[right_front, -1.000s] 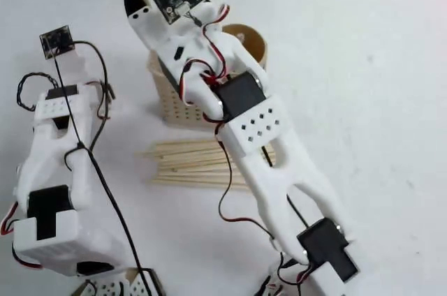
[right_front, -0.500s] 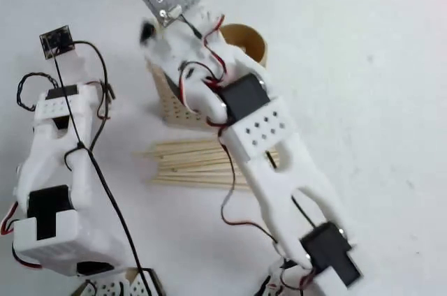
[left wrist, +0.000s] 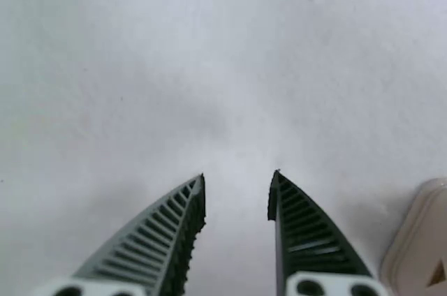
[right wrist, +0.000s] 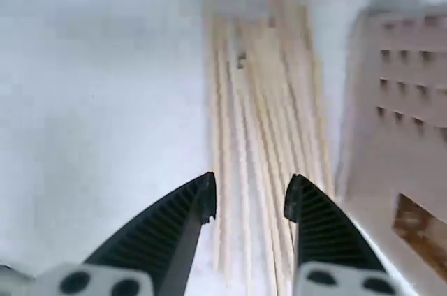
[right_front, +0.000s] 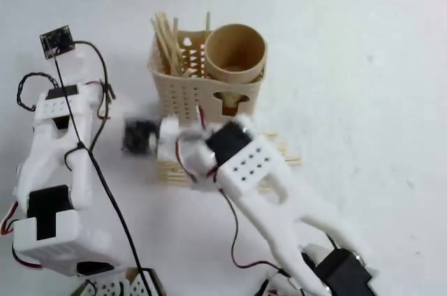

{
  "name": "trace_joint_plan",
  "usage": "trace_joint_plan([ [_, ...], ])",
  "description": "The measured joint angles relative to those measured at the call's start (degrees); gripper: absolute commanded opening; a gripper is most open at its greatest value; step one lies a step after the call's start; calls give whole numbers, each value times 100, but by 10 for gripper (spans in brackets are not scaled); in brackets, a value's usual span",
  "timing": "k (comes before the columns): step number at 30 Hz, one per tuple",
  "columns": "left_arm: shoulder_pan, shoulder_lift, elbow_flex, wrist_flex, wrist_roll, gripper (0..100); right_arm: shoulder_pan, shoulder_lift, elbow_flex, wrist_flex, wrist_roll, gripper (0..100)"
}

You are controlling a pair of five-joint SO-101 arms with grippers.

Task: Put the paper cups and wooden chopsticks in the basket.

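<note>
Nearest me, the right arm reaches across from about 5 o'clock on the table toward 9. The right gripper hangs low over the loose chopsticks with its jaws apart and nothing between them, lined up along the bundle, not across it. The left arm is off at 9 o'clock. The left gripper is also spread and empty over bare tabletop, with a corner of the basket just at the edge of its wrist view.

The loose chopsticks lie flat on the table in a rough sheaf, just beside the basket's near wall. Their long axis runs 9 to 3 o'clock, parallel to that wall, and the arm covers the middle of them in the high view.

Beyond them, at 12 o'clock from the sheaf, the basket already holds a paper cup upright with its mouth up. It may be a nested stack; I can't tell how many. In the basket's 10 o'clock corner a bunch of standing chopsticks leans with its tips up.

I'd say the cups are done and some of the sticks are in. The sheaf on the table is what's left.
</note>
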Motion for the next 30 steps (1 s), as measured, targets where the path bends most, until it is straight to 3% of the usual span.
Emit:
trace_joint_plan([
  [3, 0, 0, 0, 0, 0, 165, -35, -35, 1292, -1002, 607, 169],
  [11, 0, 0, 0, 0, 0, 165, -35, 360, 2558, -2743, 782, 115],
  [22, 0, 0, 0, 0, 0, 165, 70, 985, 2567, -3253, 782, 95],
  [27, 0, 0, 0, 0, 0, 165, 97, 1011, 2567, -3253, 782, 149],
  [30, 0, 0, 0, 0, 0, 165, 105, 1020, 2567, -3200, 651, 113],
])
